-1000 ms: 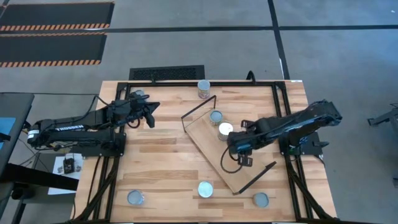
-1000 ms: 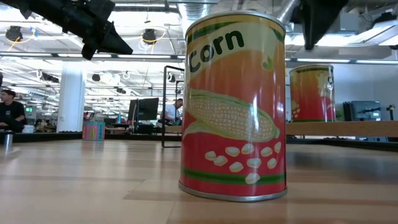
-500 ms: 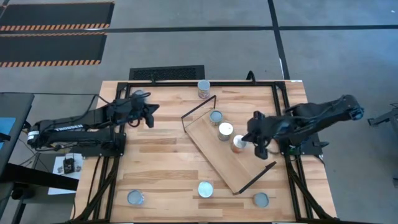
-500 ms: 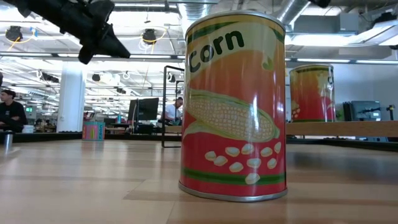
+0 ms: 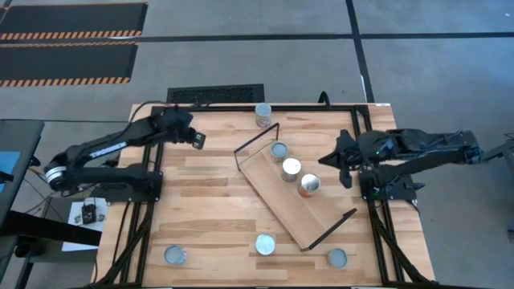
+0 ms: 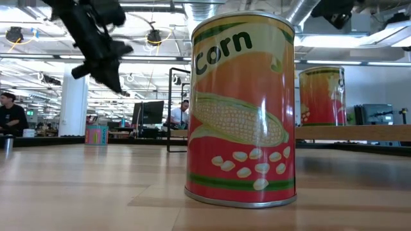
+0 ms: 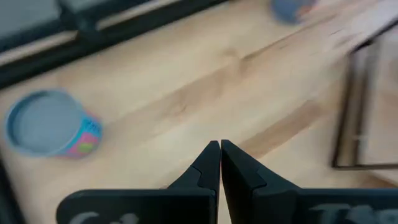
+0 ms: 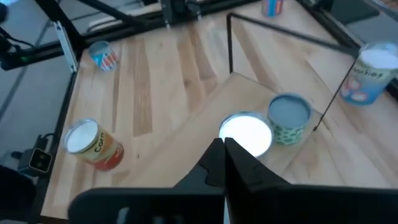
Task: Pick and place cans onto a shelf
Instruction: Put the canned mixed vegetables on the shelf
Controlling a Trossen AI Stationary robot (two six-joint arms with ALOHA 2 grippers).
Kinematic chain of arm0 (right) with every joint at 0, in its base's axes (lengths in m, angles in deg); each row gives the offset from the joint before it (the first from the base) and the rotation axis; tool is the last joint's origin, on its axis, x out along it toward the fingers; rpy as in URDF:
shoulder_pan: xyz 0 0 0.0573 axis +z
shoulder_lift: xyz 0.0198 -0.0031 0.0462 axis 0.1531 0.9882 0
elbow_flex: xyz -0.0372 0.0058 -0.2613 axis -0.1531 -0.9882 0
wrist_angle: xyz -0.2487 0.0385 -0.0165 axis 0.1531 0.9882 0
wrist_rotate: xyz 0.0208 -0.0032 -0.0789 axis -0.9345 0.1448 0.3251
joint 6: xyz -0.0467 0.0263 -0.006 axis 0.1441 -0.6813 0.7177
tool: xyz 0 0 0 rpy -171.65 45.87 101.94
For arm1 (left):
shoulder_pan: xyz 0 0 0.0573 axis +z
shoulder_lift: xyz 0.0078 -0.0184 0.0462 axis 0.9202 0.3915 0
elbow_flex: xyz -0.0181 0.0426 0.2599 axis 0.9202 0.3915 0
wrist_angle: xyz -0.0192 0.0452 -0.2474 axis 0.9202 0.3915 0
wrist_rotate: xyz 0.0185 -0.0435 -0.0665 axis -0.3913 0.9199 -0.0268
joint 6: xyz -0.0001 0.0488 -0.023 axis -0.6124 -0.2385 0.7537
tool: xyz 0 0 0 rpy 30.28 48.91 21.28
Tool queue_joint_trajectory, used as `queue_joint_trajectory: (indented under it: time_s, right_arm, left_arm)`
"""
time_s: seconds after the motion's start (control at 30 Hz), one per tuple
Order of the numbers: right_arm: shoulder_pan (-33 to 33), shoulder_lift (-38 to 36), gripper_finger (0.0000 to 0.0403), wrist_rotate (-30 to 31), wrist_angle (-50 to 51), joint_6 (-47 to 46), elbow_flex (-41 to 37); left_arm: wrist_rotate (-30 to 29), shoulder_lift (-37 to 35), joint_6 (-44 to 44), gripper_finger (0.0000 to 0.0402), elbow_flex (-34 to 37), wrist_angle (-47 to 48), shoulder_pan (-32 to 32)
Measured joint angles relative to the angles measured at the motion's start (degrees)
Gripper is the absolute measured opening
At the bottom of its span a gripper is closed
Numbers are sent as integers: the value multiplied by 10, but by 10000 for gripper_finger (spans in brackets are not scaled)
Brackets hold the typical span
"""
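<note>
The shelf (image 5: 297, 201), a light board with black wire ends, lies slantwise at mid-table. Three cans stand on it in a row: (image 5: 279, 151), (image 5: 291, 168) and an orange one (image 5: 310, 185). More cans rest on the table: one at the far edge (image 5: 263, 115) and three along the near edge (image 5: 174, 255), (image 5: 265, 244), (image 5: 337, 257). My right gripper (image 5: 328, 160) (image 8: 222, 148) hovers shut just right of the shelf. My left gripper (image 5: 197, 141) (image 7: 220, 150) hovers shut over the far left, beside a blue-topped can (image 7: 46, 121).
The corn can (image 6: 243, 109) fills the low view's foreground, with a shelf can (image 6: 321, 96) behind it. A black frame (image 5: 265, 106) runs round the table's far edge and sides. Bare planks lie between the left arm and the shelf.
My right gripper has drawn back from above the shelf toward the table's right edge, leaving the orange can standing on the board as the third in the row. My left arm has swung toward the far edge, its gripper dipping lower.
</note>
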Motion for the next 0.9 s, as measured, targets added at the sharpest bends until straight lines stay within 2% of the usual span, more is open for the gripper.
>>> queue_joint_trajectory:
  time_s: [0.13,0.27,0.47,0.6,0.73,0.9]
  right_arm:
    - [-38,-26,5,-36,0,21,0]
    - [-67,-43,9,-51,0,31,0]
    - [-94,-48,8,-47,-3,28,0]
    - [-106,-38,5,-23,-8,2,0]
    - [-106,-21,9,8,-7,-1,0]
    - [-106,5,8,13,-24,-1,0]
  left_arm:
    - [0,69,-15,12,-19,18,49]
    - [-5,118,-30,53,-29,23,87]
    - [-25,177,-108,127,-38,25,145]
    - [-38,203,-145,158,-38,24,180]
    - [-49,228,-202,164,-38,14,207]
    - [-32,256,-259,141,-38,-3,224]
